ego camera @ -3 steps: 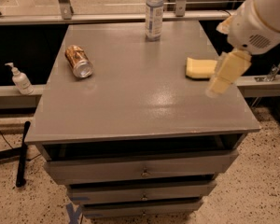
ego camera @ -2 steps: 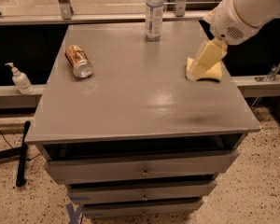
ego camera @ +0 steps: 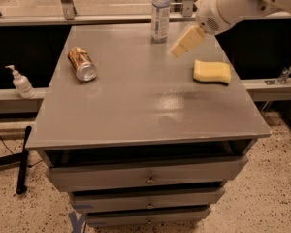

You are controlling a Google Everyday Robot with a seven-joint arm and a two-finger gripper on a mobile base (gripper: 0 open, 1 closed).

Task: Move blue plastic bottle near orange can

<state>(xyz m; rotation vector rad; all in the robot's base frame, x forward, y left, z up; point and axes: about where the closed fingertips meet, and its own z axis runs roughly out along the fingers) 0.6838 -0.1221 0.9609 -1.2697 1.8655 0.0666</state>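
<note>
Camera view: grey tabletop (ego camera: 136,106) over a cabinet of drawers (ego camera: 145,177). White robot arm (ego camera: 233,4) enters from the upper right, its upper part cut off by the edge. Pincer (ego camera: 186,41) hangs above the tabletop's far right area, holding nothing; it reads as one cream block, so how far open it is cannot be told. Blue plastic bottle (ego camera: 160,13) stands upright at the far edge, just left of and behind the pincer, apart from it. Yellow sponge (ego camera: 212,72) lies near the right edge. Orange can (ego camera: 82,63) lies on its side at far left, well apart from the bottle. White pump dispenser (ego camera: 20,83) stands off the tabletop, left.
</note>
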